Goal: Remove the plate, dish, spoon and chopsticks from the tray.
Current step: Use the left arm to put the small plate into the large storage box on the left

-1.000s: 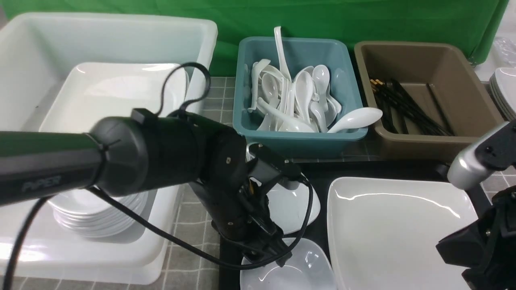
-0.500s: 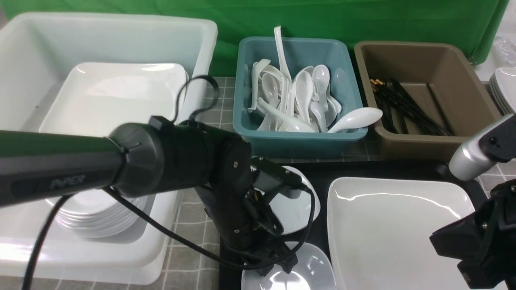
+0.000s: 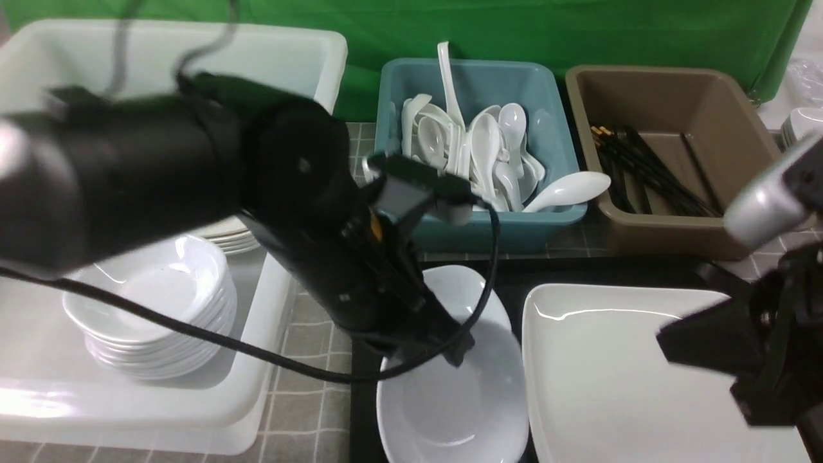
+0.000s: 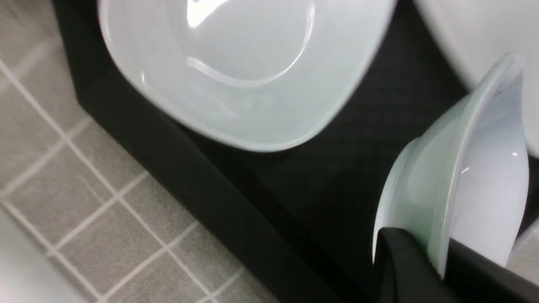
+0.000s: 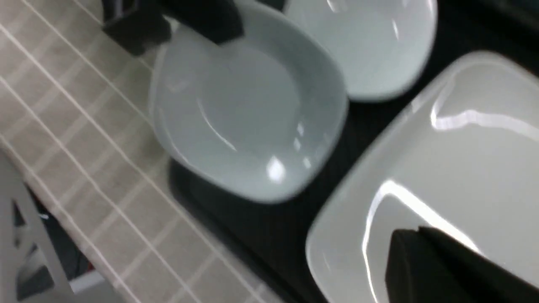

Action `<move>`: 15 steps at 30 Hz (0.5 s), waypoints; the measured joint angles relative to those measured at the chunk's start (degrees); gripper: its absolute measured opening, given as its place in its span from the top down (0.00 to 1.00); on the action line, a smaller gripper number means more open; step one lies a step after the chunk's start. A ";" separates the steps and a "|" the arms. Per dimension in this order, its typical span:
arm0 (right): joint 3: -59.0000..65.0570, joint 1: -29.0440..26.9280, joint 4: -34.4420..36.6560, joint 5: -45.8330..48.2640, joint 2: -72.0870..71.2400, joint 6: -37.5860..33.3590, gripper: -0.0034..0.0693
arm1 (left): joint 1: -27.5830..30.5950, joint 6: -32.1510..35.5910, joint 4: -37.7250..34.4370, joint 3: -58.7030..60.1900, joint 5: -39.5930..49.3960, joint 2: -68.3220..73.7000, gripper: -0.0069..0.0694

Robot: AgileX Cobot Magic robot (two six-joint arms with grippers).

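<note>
Left tool (image 3: 453, 354) has lifted since a second ago, clenched on the dish (image 3: 450, 405) rim, tipping it up off the tray (image 3: 508, 283). Right tool (image 3: 688, 337) is clenched over the plate (image 3: 611, 386), holding nothing we can see. Still on the tray: second dish (image 3: 460, 292) and plate. We see no spoon or chopsticks there.

The plate (image 3: 611, 379) is white, smooth and very shiny, with bright spots of light on it. The small dish (image 3: 450, 405) looks just as smooth and shiny, and so do the spoons (image 3: 566, 188). The tray (image 4: 337, 151) is black plastic, dull, with a slightly rough floor. The chopsticks (image 3: 649, 173) are black and a little shiny. The teal tub (image 3: 479, 226), the brown tub (image 3: 675, 243) and the white bin (image 3: 161, 427) look like smooth plastic. The green backdrop (image 3: 578, 32) is cloth. The table cover (image 3: 308, 392) is grey and dull.
</note>
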 joint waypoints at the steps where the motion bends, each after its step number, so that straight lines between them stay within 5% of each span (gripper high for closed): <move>1: -1.97 0.05 1.15 -0.06 0.00 -1.36 0.92 | 0.45 -0.21 -0.15 -0.68 0.69 -1.54 0.87; 7: -15.01 5.86 2.69 0.46 4.24 -5.49 0.92 | 10.27 -0.94 -3.25 -1.93 3.48 -11.71 0.87; 15: -30.34 18.39 1.85 2.41 19.78 -5.32 0.92 | 41.30 4.20 -10.45 8.80 2.45 -23.05 0.87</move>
